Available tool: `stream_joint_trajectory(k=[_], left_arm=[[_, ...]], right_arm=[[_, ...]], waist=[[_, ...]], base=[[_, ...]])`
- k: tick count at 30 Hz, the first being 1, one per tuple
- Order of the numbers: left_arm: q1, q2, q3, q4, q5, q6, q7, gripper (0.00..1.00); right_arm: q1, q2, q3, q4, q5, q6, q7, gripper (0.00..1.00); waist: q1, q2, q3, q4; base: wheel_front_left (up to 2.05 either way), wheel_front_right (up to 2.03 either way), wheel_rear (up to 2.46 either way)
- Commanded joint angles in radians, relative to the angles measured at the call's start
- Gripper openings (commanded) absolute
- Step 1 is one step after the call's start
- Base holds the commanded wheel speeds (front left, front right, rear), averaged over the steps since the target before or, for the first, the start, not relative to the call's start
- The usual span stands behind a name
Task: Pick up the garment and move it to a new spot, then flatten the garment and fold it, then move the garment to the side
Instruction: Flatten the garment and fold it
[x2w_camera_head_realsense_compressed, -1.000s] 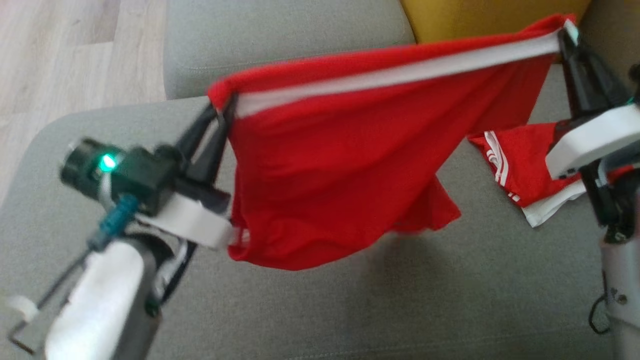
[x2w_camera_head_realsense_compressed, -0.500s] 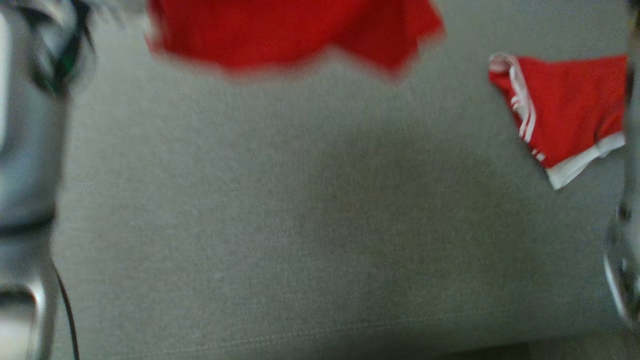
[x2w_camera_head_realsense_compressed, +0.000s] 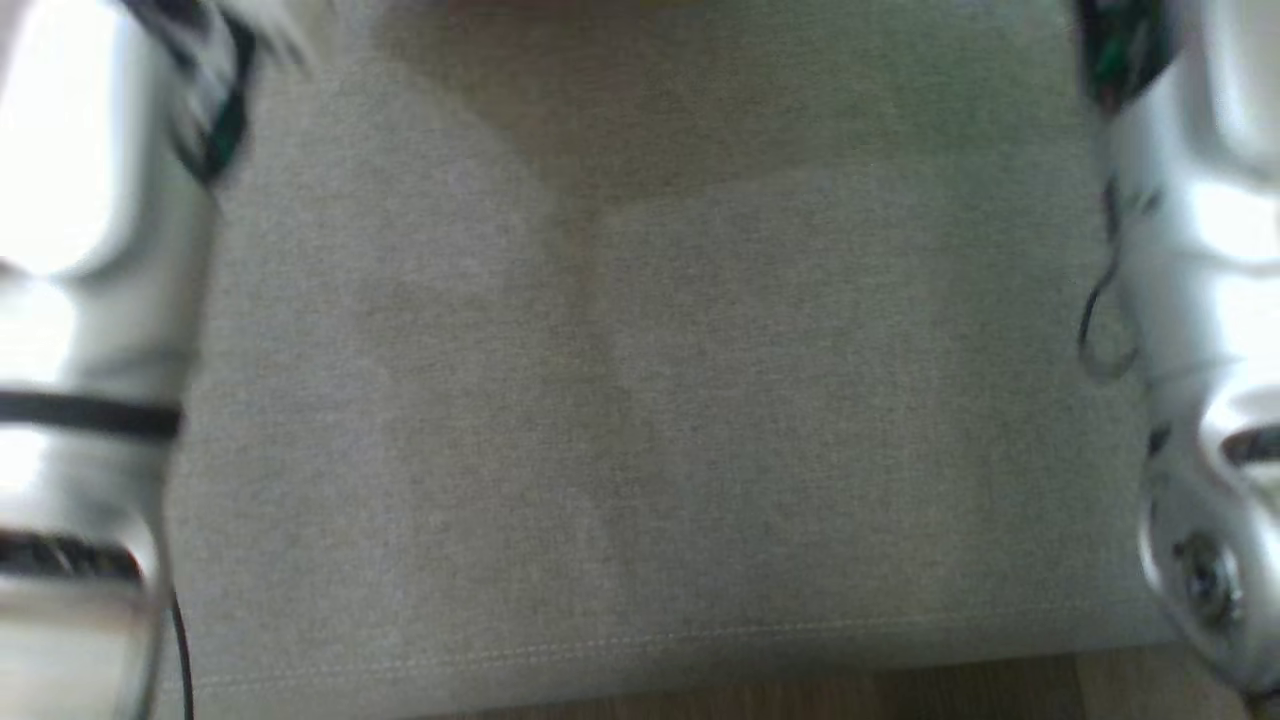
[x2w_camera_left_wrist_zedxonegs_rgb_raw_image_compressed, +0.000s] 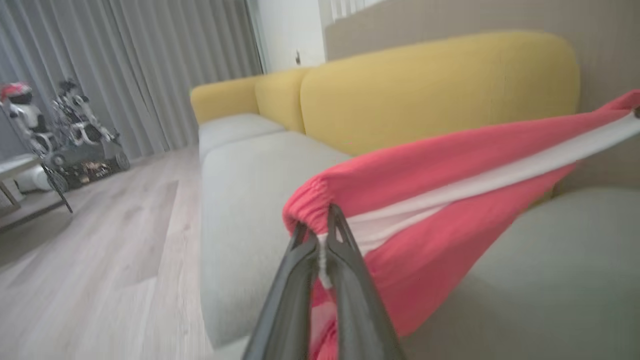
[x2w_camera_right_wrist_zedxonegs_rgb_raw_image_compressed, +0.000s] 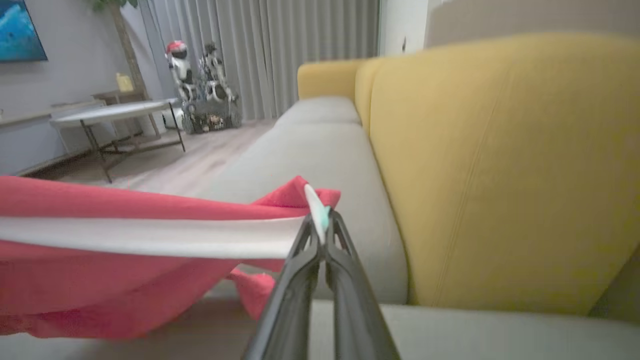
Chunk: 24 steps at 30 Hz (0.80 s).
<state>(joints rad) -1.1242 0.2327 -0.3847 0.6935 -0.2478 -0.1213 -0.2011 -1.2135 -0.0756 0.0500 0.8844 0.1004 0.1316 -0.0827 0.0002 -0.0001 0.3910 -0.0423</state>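
Garment (x2w_camera_left_wrist_zedxonegs_rgb_raw_image_compressed: 450, 165), red with a white band (x2w_camera_right_wrist_zedxonegs_rgb_raw_image_compressed: 150, 237) along its top edge, hangs above the grey sofa seat (x2w_camera_head_realsense_compressed: 640, 400), stretched between the two hands. In the left wrist view the left hand (x2w_camera_left_wrist_zedxonegs_rgb_raw_image_compressed: 322, 232) has its two dark fingers pinched narrow on a gathered corner of the red cloth, where the band begins. From there the cloth runs taut to that view's upper right. In the right wrist view the right hand (x2w_camera_right_wrist_zedxonegs_rgb_raw_image_compressed: 320, 220) is closed the same way on the other end of the band, with a small pale tag (x2w_camera_right_wrist_zedxonegs_rgb_raw_image_compressed: 317, 210) poking up between its fingertips. The cloth runs off to that view's left and sags below. The yellow backrest (x2w_camera_left_wrist_zedxonegs_rgb_raw_image_compressed: 425, 85) stands behind. The head view is blurred and looks down on the grey cushion, with the left forearm (x2w_camera_head_realsense_compressed: 80, 300) and right forearm (x2w_camera_head_realsense_compressed: 1200, 300) at its edges.

I judge the pick-up done, since the cloth is lifted and held by both ends. Whether its lowest fold brushes the seat I cannot tell. The carry to a new spot looks to be the step in hand, though the landing place is not evident. All the rest is left to do: laying it down, smoothing it flat, folding it, and shifting the folded piece aside. The lower part hangs loose and bunched, so it will likely need spreading once it is down.
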Motion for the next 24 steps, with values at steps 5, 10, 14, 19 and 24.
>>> stream_joint_trajectory(k=[5, 10, 14, 19, 24], left_arm=[[0.153, 0.035, -0.077, 0.024, 0.01, -0.007, -0.043, 0.0], [0.306, 0.04, -0.134, 0.03, 0.003, -0.009, -0.058, 0.0], [0.396, 0.046, -0.151, 0.003, 0.012, -0.006, -0.06, 0.0], [0.497, 0.049, -0.164, -0.058, 0.035, 0.011, -0.06, 0.0], [0.577, 0.054, -0.181, -0.101, 0.059, 0.029, -0.061, 0.0]], right_arm=[[0.115, 0.022, 0.033, 0.123, 0.037, -0.001, -0.02, 0.0], [0.212, 0.023, 0.099, 0.217, 0.076, -0.001, -0.012, 0.0], [0.27, 0.009, 0.182, 0.234, 0.122, -0.001, -0.009, 0.0], [0.335, -0.044, 0.315, 0.219, 0.181, -0.001, 0.023, 0.0], [0.4, -0.112, 0.445, 0.156, 0.277, -0.001, 0.064, 0.0]], waist=[[-0.0002, 0.0001, -0.026, 0.017], [-0.0002, 0.0001, -0.073, 0.027], [-0.0002, 0.0001, -0.117, 0.032], [-0.0002, 0.0001, -0.177, 0.039], [-0.0002, 0.0001, -0.233, 0.042]], base=[[0.0, 0.0, 0.0], [0.0, 0.0, 0.0], [0.0, 0.0, 0.0], [0.0, 0.0, 0.0], [0.0, 0.0, 0.0]])
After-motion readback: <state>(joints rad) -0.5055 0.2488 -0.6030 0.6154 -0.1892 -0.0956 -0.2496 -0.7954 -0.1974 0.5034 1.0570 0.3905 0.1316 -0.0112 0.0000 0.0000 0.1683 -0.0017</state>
